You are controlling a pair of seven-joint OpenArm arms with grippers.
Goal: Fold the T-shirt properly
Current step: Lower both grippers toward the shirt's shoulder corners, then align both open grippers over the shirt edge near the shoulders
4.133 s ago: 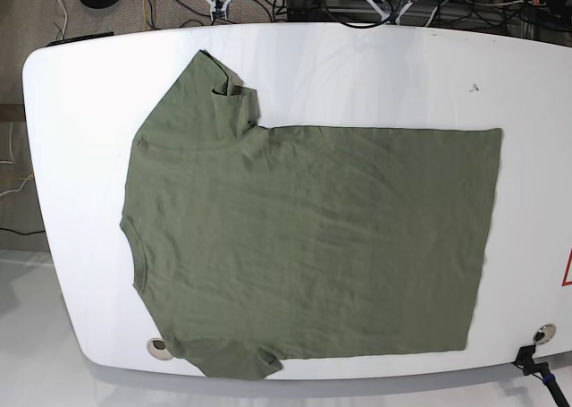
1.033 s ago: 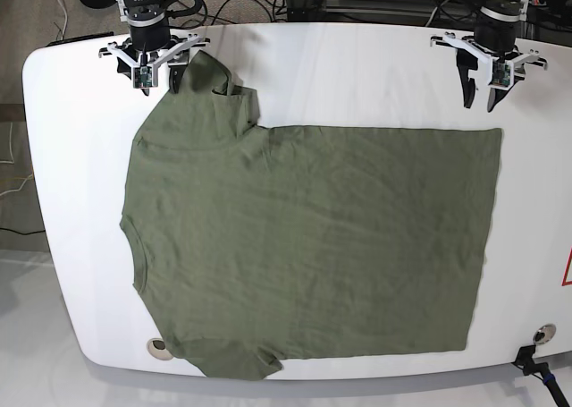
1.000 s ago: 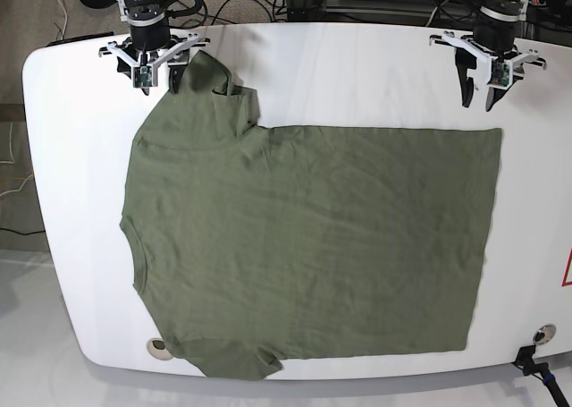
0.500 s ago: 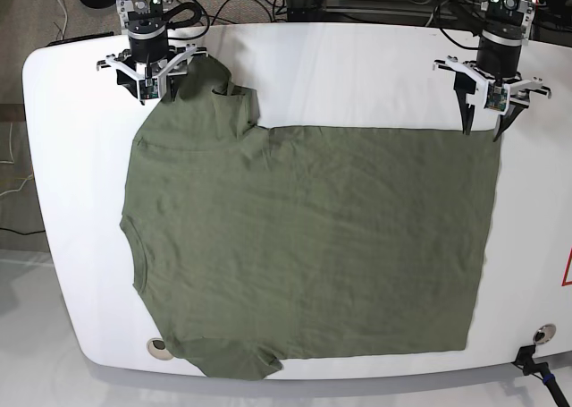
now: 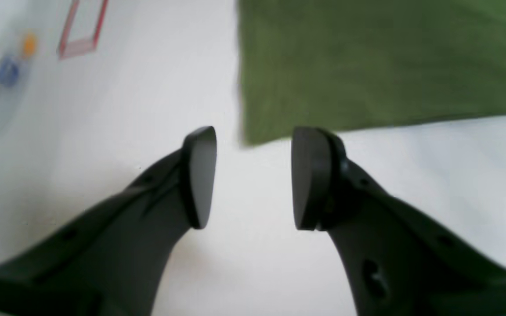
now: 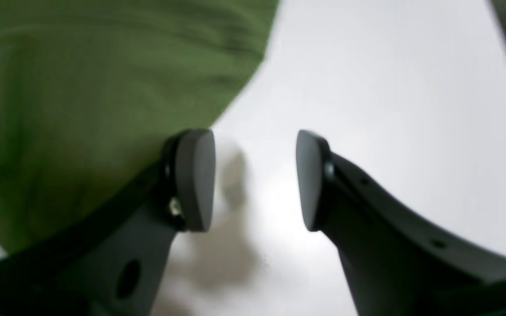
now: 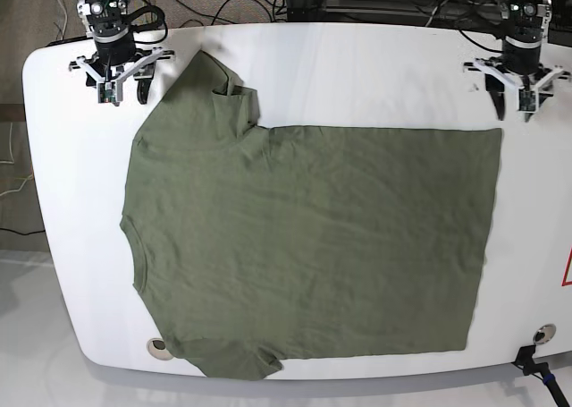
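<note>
Now both arms pulled back from T-shirt (image 7: pixel 304 237) edges versus half second ago. Left gripper (image 7: pixel 523 105) and right gripper (image 7: pixel 120 89) both agape, empty. Hem corner just ahead of left gripper; sleeve beside right. No grasp made; fold not started.

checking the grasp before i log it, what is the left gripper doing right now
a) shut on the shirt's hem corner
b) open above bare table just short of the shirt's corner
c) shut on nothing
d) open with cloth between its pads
b: in the left wrist view the left gripper has its jaws apart over the white table, with the T-shirt corner just beyond the tips, not between them.
</note>
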